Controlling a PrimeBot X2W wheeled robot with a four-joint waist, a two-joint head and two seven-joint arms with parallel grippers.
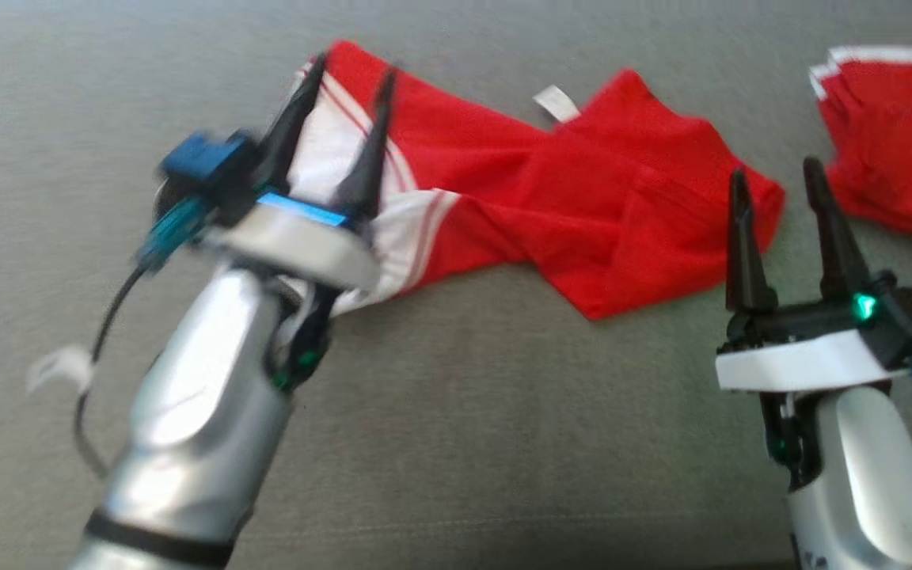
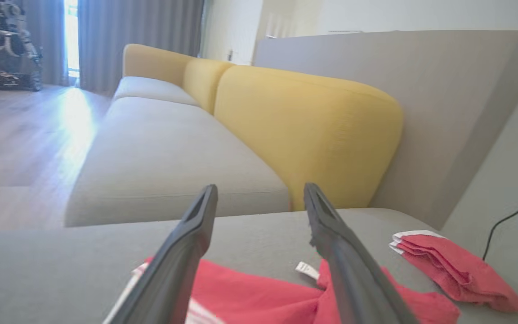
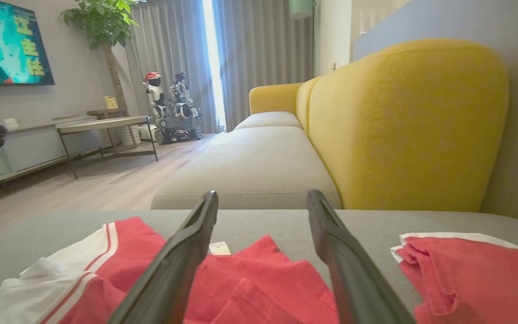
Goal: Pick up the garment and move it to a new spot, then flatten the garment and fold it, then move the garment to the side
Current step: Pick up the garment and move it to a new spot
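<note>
A red garment (image 1: 551,186) with white striped trim lies crumpled on the grey cushion (image 1: 456,412), a white tag at its far edge. It also shows low in the left wrist view as the garment (image 2: 259,299) and in the right wrist view as the garment (image 3: 250,283). My left gripper (image 1: 345,87) hovers open over the garment's white left end, fingers apart, nothing held. My right gripper (image 1: 777,178) stands open just off the garment's right edge, nothing between its fingers. The left arm looks blurred.
A second red garment (image 1: 895,134), folded with white trim, lies at the far right of the cushion. A yellow sofa back (image 3: 403,121) and grey seat (image 3: 250,166) stretch beyond. A side table (image 3: 101,126), a plant and another robot stand on the wood floor.
</note>
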